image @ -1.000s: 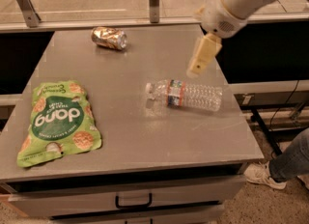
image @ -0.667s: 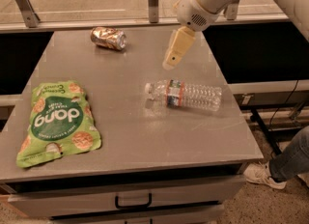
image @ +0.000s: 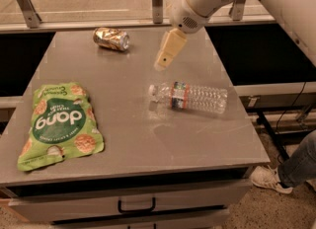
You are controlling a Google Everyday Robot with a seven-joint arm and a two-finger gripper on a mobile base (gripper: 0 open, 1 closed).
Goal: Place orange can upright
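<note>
On my feed, the far left of the grey surface [image: 148,149] carries a green snack bag [image: 61,124], lying flat near the front-left edge with its white lettering upside down to me. Behind it, towards the back edge, is the orange can [image: 111,39]. It lies on its side, not upright, with one silver end pointing right, and nothing touches it.

To the right of the can, my claw [image: 160,66] hangs in the air above the middle-back part of the surface, tilted so that its tip points down and to the left. Its two tan halves are spread wide apart, with nothing between them. It is clear of the can and sits above and behind the bottle.

Below the claw, a clear water bottle [image: 190,97] with an orange label lies on its side, cap end to the left. At the far right, off the surface, I see a person's jeans leg and white shoe [image: 266,178] on the floor.
</note>
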